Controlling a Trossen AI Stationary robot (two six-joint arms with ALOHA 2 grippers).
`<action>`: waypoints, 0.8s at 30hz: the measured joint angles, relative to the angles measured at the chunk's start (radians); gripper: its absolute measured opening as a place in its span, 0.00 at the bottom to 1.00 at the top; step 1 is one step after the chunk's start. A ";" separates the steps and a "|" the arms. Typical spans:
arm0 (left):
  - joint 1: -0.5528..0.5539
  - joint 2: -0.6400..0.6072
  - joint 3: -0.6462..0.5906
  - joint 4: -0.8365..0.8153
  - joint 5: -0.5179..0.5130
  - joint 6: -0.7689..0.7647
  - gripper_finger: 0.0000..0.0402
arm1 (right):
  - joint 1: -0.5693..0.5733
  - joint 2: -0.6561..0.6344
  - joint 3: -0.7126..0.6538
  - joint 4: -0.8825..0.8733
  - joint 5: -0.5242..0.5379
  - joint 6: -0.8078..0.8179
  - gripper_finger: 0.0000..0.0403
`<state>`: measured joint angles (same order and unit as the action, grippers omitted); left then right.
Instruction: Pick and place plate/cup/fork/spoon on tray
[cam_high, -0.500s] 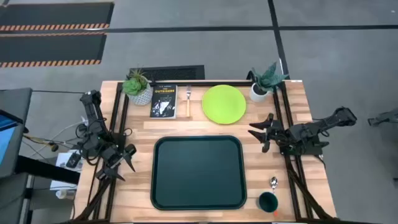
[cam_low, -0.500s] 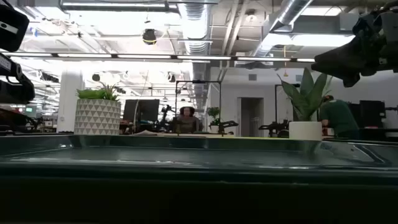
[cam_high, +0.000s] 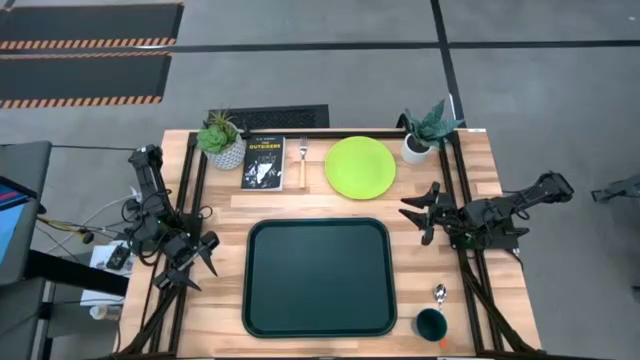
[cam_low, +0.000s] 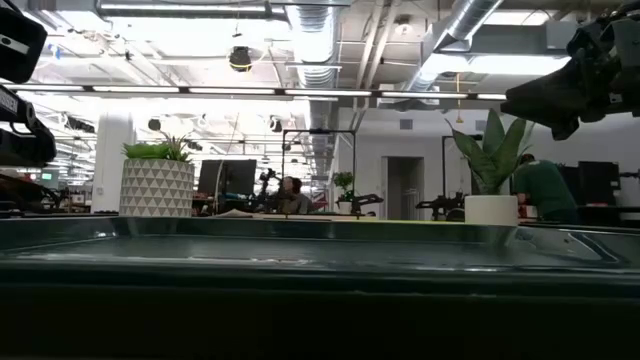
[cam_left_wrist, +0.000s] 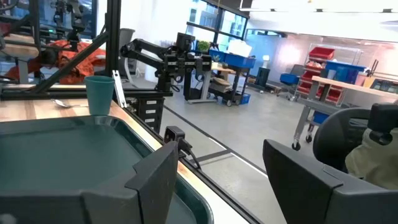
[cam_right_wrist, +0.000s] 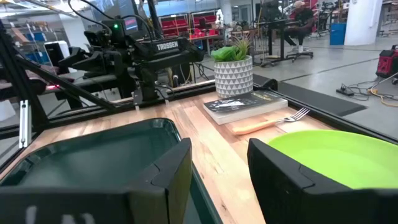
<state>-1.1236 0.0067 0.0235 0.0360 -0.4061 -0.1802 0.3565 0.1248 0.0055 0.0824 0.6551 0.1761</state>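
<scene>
The dark green tray lies in the middle of the table, toward its near edge. The lime-green plate lies beyond it, and the fork lies left of the plate, beside a black book. The dark green cup stands at the near right corner, with the spoon just beyond it. My left gripper is open at the tray's left side. My right gripper is open between the plate and the tray's far right corner. Both are empty.
Two white plant pots stand at the back, one at the left and one at the right. Bare wood shows right of the tray and between the tray and the plate. People sit in the room beyond the table.
</scene>
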 joint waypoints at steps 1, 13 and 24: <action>0.000 0.000 0.000 0.000 0.000 0.000 0.57 | 0.000 0.000 0.000 0.000 0.000 0.000 0.45; 0.000 0.000 0.000 0.000 0.000 0.000 0.57 | 0.000 0.000 0.000 0.000 0.000 0.000 0.45; 0.000 0.000 0.000 0.000 -0.014 0.000 0.57 | 0.000 0.000 0.000 0.000 0.000 0.000 0.45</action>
<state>-1.1234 0.0064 0.0235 0.0361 -0.4205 -0.1802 0.3565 0.1248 0.0054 0.0826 0.6548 0.1761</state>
